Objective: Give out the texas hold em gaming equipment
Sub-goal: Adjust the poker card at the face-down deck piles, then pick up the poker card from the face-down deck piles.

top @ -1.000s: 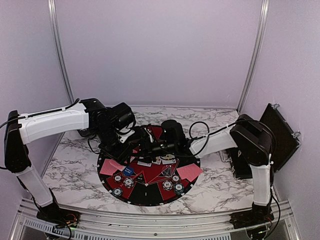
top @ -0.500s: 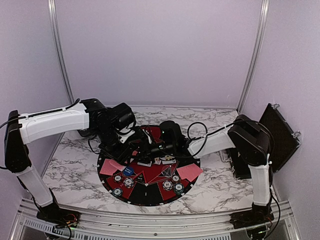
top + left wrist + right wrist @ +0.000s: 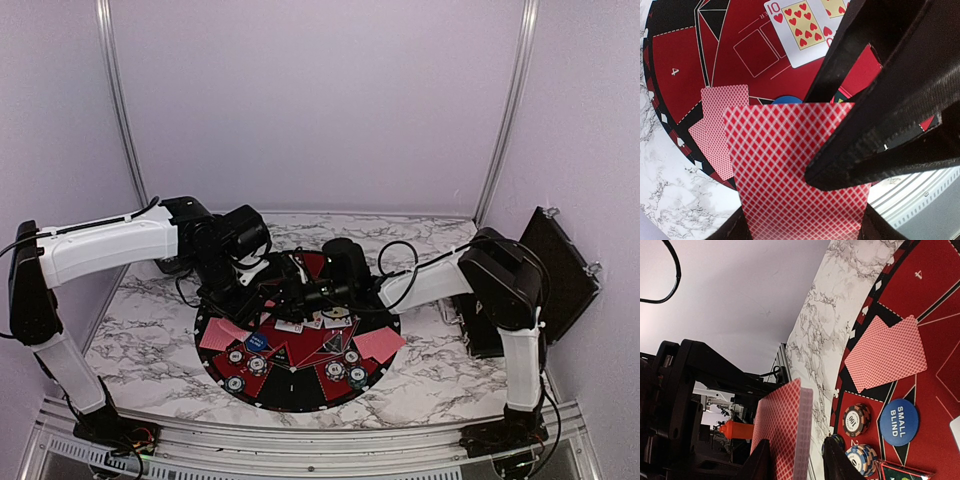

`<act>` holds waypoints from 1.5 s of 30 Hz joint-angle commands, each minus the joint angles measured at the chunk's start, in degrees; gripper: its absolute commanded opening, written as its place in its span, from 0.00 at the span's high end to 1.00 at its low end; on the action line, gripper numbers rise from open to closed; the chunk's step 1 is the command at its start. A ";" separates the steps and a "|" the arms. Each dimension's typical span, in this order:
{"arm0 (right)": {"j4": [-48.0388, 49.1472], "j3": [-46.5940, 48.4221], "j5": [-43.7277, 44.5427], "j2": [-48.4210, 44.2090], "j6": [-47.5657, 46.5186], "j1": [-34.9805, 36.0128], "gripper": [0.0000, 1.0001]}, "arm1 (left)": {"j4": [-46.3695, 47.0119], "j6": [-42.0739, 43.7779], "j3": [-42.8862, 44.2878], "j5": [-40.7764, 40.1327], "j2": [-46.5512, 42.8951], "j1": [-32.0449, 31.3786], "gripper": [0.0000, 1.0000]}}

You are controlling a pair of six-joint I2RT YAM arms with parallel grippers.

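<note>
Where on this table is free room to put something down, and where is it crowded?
Free: marble table left of the mat, and its right front corner. Crowded: mat centre, where left arm and right arm meet; near rim, with chips and cards.

Soft even light, faint shadows, playing cards (image 3: 775, 165) crisp, close foreground blurred

The left arm (image 3: 110, 245) and right arm (image 3: 430, 282) meet over the 12 o'clock half of the round mat (image 3: 298, 392) on the marbled bench (image 3: 150, 340). At 9 and 3 o'clock lie red-backed cards (image 3: 222, 333), with poker chips (image 3: 257, 365) at 7 and 5.
</note>
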 commanded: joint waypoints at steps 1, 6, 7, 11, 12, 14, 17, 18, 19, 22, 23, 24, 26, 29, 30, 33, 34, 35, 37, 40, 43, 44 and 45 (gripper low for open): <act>-4.32 -0.47 2.96 -1.14 -1.17 -1.22 0.66 | -1.15 0.58 0.42 0.26 -1.57 -0.10 0.48; -4.31 -0.47 3.05 -2.02 -1.27 -1.30 0.66 | -1.10 0.67 0.23 0.18 -1.66 -0.04 0.48; -4.15 -0.45 3.01 -2.39 -1.19 -1.32 0.66 | -1.09 0.62 0.15 0.15 -1.58 -0.07 0.48; -3.47 -0.61 2.70 -3.99 -0.78 -1.46 0.62 | -1.01 0.80 -0.12 0.17 -1.53 0.02 0.48; -3.47 -0.73 2.80 -4.52 -0.74 -1.57 0.60 | -1.01 0.84 -0.12 0.19 -1.49 0.01 0.48; -3.07 -1.24 2.79 -5.32 -0.47 -1.89 0.58 | -0.95 0.85 -0.21 0.25 -1.39 0.02 0.48; -2.73 -1.83 2.74 -6.08 -0.15 -2.24 0.55 | -0.84 0.80 -0.29 0.35 -1.44 0.14 0.48; -2.57 -2.04 2.70 -6.20 -0.02 -2.31 0.56 | -0.84 0.82 -0.30 0.35 -1.40 0.14 0.48; -2.26 -2.18 2.58 -6.34 0.11 -2.35 0.56 | -0.81 0.83 -0.30 0.35 -1.39 0.10 0.48; -1.14 -2.67 2.28 -6.55 1.02 -2.28 0.60 | -0.75 0.80 -0.39 0.43 -1.46 0.19 0.48; -0.87 -2.87 2.26 -6.70 1.28 -2.28 0.62 | -0.75 0.82 -0.45 0.44 -1.40 0.19 0.47; -0.61 -3.02 2.18 -6.86 1.48 -2.29 0.63 | -0.75 0.93 -0.47 0.44 -1.49 0.15 0.48; -0.40 -3.44 2.22 -7.45 1.63 -2.35 0.66 | -0.75 0.94 -0.47 0.44 -1.49 0.30 0.48; -0.39 -4.08 2.17 -8.40 1.70 -2.20 0.70 | -0.75 0.76 -0.42 0.44 -1.34 0.30 0.48; -0.32 -4.39 2.17 -8.71 1.80 -2.19 0.71 | -0.67 0.77 -0.40 0.48 -1.26 0.32 0.48; -0.30 -5.15 2.32 -9.40 1.87 -2.22 0.71 | -0.62 0.80 -0.30 0.57 -1.20 0.34 0.48; -0.23 -5.31 2.34 -9.59 1.96 -2.26 0.71 | -0.58 0.79 -0.32 0.61 -1.11 0.35 0.48; -0.15 -5.48 2.35 -9.79 2.05 -2.15 0.72 | -0.57 0.84 -0.30 0.55 -0.98 0.32 0.48; 0.04 -5.71 2.43 -10.09 2.16 -2.19 0.72 | -0.55 0.90 -0.30 0.52 -0.94 0.33 0.48; 0.13 -5.65 2.36 -10.06 2.40 -1.98 0.72 | -0.62 0.88 -0.13 0.52 -0.72 0.35 0.48; 0.07 -5.63 2.10 -9.74 2.55 -1.71 0.73 | -0.66 0.93 -0.04 0.44 -0.69 0.37 0.48; -0.07 -5.67 2.09 -9.64 2.56 -1.66 0.73 | -0.66 0.90 0.04 0.44 -0.77 0.38 0.48; -0.12 -5.80 2.08 -9.45 2.57 -1.66 0.74 | -0.65 0.87 0.05 0.44 -0.73 0.37 0.48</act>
